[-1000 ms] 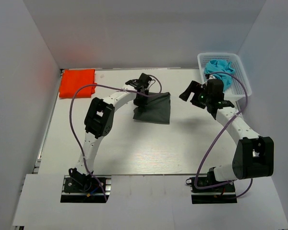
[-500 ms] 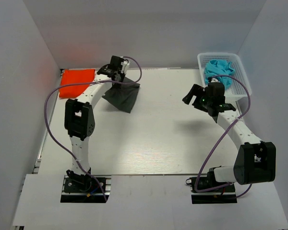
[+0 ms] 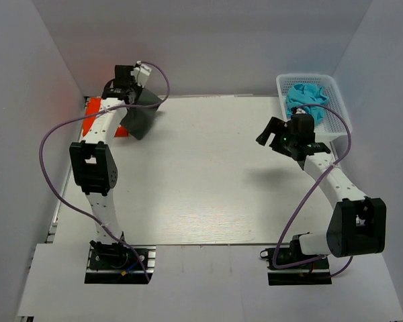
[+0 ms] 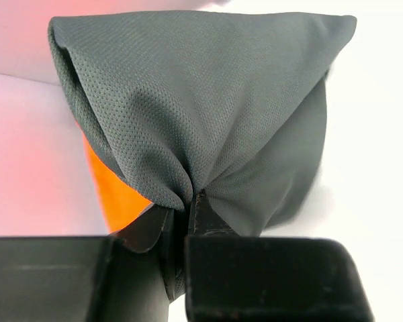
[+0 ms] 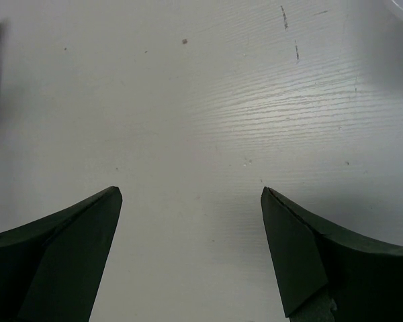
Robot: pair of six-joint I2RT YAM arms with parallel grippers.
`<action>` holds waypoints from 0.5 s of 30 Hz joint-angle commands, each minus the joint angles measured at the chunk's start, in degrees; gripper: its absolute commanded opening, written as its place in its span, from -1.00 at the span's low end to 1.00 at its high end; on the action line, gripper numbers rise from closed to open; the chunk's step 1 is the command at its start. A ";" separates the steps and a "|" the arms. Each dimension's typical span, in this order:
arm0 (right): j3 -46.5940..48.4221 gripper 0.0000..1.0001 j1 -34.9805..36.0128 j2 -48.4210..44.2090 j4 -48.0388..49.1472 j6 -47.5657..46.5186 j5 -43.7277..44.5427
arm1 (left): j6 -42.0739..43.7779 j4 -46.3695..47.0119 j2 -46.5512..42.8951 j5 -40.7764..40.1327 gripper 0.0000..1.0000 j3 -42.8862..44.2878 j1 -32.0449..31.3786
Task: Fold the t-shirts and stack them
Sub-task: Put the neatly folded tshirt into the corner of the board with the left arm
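At ten o'clock we see left gripper point(image 4: 188, 201) pinching grey t-shirt point(image 4: 201, 100) above folded orange t-shirt point(image 4: 114, 191), stacking unfinished; right gripper point(image 5: 190, 198) spread, empty.

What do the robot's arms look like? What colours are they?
The left arm and right arm are white tubes joined by chunky black blocks, a bit like elbows. A thin purple cable loops along each one. The left gripper and right gripper each have two black fingers. Each arm stands on a black base.
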 commanded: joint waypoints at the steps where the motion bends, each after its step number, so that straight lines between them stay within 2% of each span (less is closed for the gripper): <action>1: 3.16 0.81 -0.32 0.46 -0.18 -0.30 -0.16 | 1.69 4.21 -3.96 3.07 -1.00 4.28 3.00; 10: 7.81 0.81 -0.23 2.13 -1.41 -0.39 -0.69 | -0.76 8.60 -3.26 8.70 -1.00 2.71 11.08; 15: 10.01 0.81 -0.23 2.66 -1.94 -0.13 -0.78 | -1.47 8.61 1.48 10.90 -1.00 4.81 13.81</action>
